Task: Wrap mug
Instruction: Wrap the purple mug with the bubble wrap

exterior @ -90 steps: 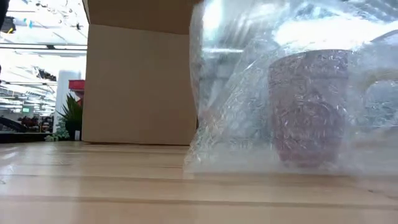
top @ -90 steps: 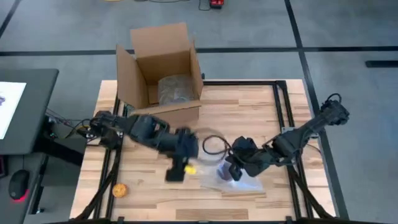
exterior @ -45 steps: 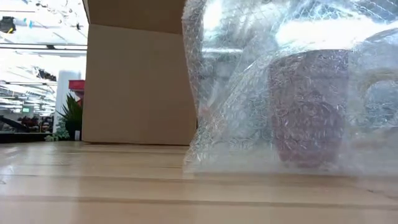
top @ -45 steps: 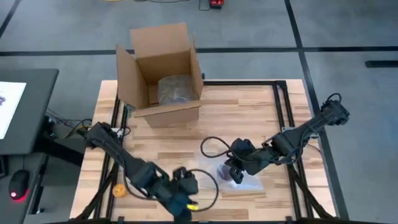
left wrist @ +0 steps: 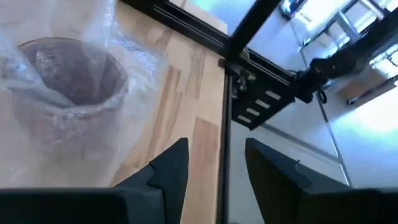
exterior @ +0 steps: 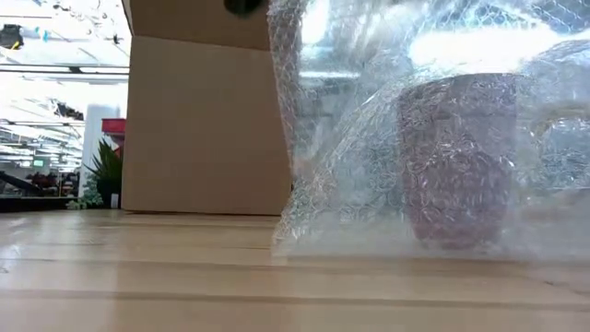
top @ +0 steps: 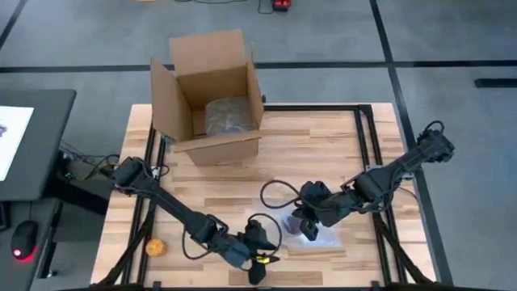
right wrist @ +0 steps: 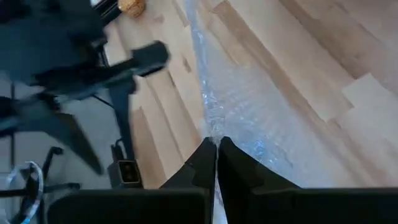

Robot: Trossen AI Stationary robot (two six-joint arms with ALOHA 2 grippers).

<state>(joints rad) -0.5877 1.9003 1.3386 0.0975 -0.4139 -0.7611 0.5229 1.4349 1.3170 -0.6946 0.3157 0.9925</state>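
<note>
The dark red ceramic mug [exterior: 454, 157] stands upright, mouth up, near the worktop's [top: 323, 145] front edge, draped in clear bubble wrap [right wrist: 239, 106] pinched by the right gripper [right wrist: 216, 149]. The left gripper [left wrist: 214, 165] is held open beside it.

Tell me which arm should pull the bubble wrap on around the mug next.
Right, probably. The right gripper is already shut on the bubble wrap beside the mug. The left gripper is open and empty near the table's front edge, aimed past the mug.
</note>
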